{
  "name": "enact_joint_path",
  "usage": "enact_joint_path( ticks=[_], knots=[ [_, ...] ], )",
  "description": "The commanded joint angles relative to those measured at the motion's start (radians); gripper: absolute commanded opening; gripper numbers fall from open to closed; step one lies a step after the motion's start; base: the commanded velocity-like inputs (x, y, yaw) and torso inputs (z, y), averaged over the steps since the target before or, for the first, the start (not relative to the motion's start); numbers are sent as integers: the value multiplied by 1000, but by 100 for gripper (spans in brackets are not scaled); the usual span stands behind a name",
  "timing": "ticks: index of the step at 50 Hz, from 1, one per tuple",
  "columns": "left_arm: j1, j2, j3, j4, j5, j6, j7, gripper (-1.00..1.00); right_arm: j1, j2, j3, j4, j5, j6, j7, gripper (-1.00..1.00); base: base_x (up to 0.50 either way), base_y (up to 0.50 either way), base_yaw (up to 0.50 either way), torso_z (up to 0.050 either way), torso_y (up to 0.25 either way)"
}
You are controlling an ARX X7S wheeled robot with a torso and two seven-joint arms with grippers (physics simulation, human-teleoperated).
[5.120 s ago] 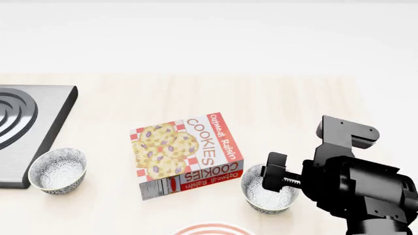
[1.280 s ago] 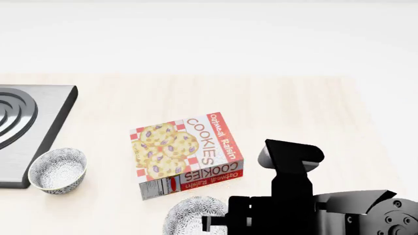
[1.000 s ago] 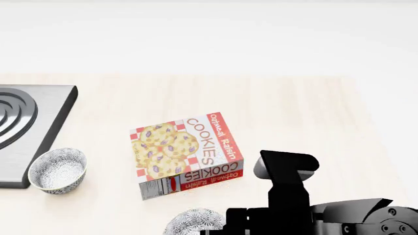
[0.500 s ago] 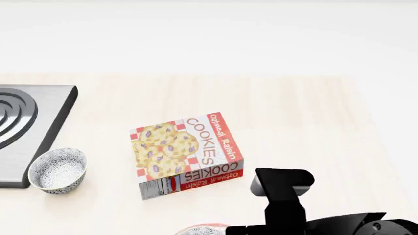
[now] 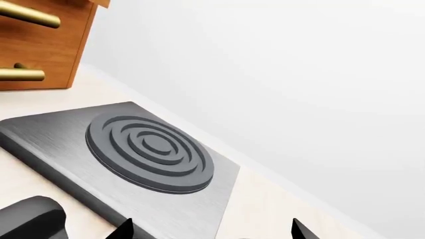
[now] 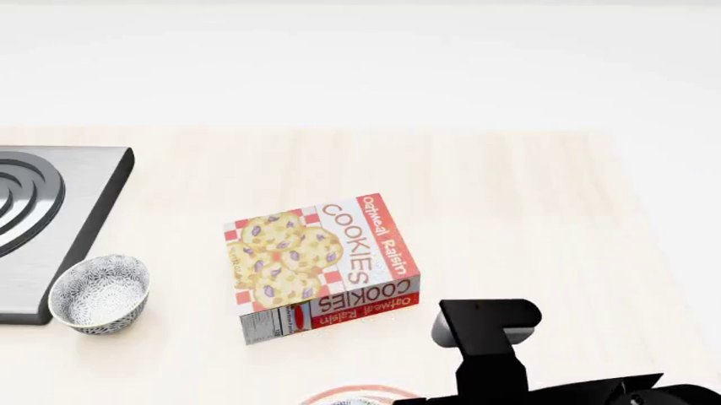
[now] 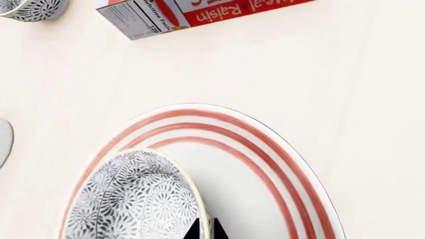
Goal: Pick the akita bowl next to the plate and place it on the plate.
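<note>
1. Over the plate, the right hand (image 7: 205,230) grips the small round akita bowl with a fine grey-black pattern on white (image 7: 136,199) by its rim, one fingertip on each side of the thin wall.
2. That bowl sits over the inner field of the large round white plate with red concentric rings (image 7: 279,169); whether its foot touches the plate cannot be told.
3. By its look it is stiff, glazed, light and breakable, so a rim pinch is the natural hold, but it could slip or chip; a gentle set-down seems wise.
4. Beyond the plate, on the pale wooden desk (image 6: 507,194), lie a red-and-white oatmeal raisin cookie box (image 6: 321,266) and an identical second patterned bowl (image 6: 100,294).
5. The left hand's fingers are barely in view above a grey ringed stove burner (image 5: 149,149); its state cannot be told.
</note>
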Motion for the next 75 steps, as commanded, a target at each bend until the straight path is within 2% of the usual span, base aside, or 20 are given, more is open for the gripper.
enact_joint_path(
  ticks=[1,6,7,23,34,43,63,71,75],
  knots=[
    [0,-1,2,-1,-1,4,0,100,1,8,-18,-2,-7,-20,-17,-100,0,0,0,0,0],
    [0,-1,3,-2,-2,4,-1,100,1,12,-31,-5,-12,-26,-35,-100,0,0,0,0,0],
    [1,-2,3,-1,-3,4,-1,100,3,12,-33,-3,-17,-31,-41,100,0,0,0,0,0],
    [3,-5,6,4,-7,2,-6,100,24,59,-2,-100,60,-1,8,100,0,0,0,0,0],
    [2,-5,9,-5,-6,9,-2,100,90,97,59,-149,176,28,123,100,0,0,0,0,0],
    [0,-6,11,-10,-5,12,0,100,97,131,81,-221,200,7,124,100,0,0,0,0,0],
    [2,-10,16,-6,-8,12,-5,100,-65,153,224,-452,111,-235,78,100,0,0,0,0,0],
    [-6,-6,20,-35,1,31,11,100,-145,120,261,-550,-70,-396,110,100,0,0,0,0,0],
    [8,-20,16,29,-21,-8,-27,100,-183,121,260,-570,-135,-441,105,100,0,0,0,0,0]
  ],
)
